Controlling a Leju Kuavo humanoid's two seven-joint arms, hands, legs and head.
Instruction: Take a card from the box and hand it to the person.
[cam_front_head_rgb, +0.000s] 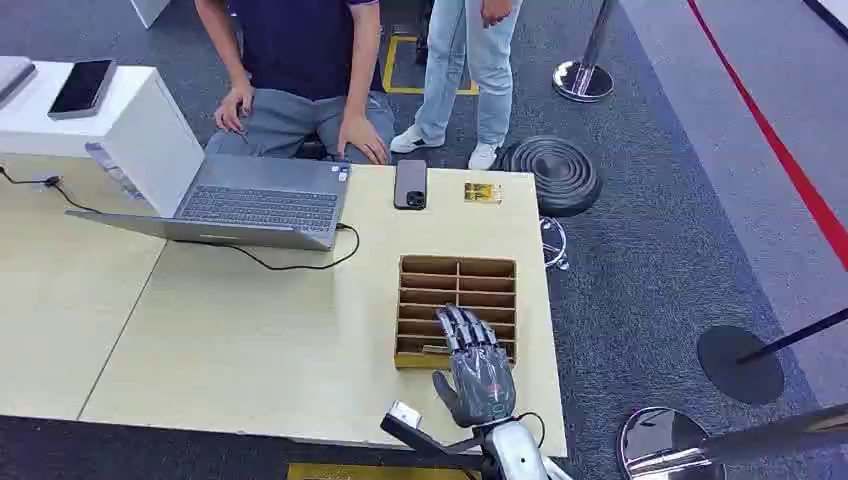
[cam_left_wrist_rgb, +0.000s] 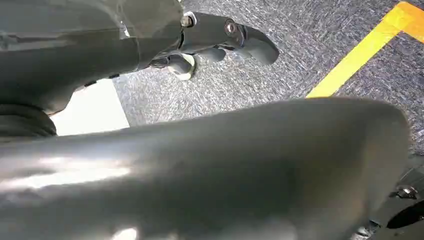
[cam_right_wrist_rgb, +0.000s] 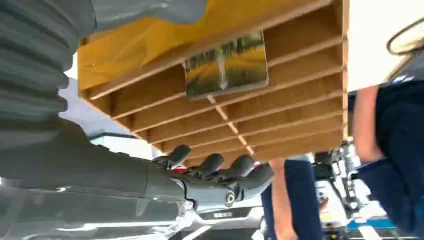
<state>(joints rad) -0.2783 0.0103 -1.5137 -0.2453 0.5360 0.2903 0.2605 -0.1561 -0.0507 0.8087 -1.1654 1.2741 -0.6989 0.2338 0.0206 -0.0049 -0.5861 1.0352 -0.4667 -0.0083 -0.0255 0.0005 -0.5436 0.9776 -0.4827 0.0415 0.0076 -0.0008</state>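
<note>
A wooden slotted box (cam_front_head_rgb: 458, 262) stands near the table's front right corner. My right hand (cam_front_head_rgb: 478, 370) hovers over the box's near rows, fingers (cam_front_head_rgb: 462, 325) stretched out flat and holding nothing. Seen from the right wrist, that hand (cam_right_wrist_rgb: 150, 180) has its fingers (cam_right_wrist_rgb: 220, 167) extended beside the box (cam_right_wrist_rgb: 300, 75), where a green and yellow card (cam_right_wrist_rgb: 226, 65) stands in one slot. My left hand (cam_left_wrist_rgb: 220, 42) hangs over grey carpet with nothing in it. A person (cam_front_head_rgb: 300, 60) sits across the table.
On the table lie a grey laptop (cam_front_head_rgb: 260, 205) with its cable, a dark phone (cam_front_head_rgb: 410, 184) and a small yellow card (cam_front_head_rgb: 483, 192) by the far edge. A second person (cam_front_head_rgb: 470, 50) stands behind. Stanchion bases (cam_front_head_rgb: 560, 172) sit on the floor to the right.
</note>
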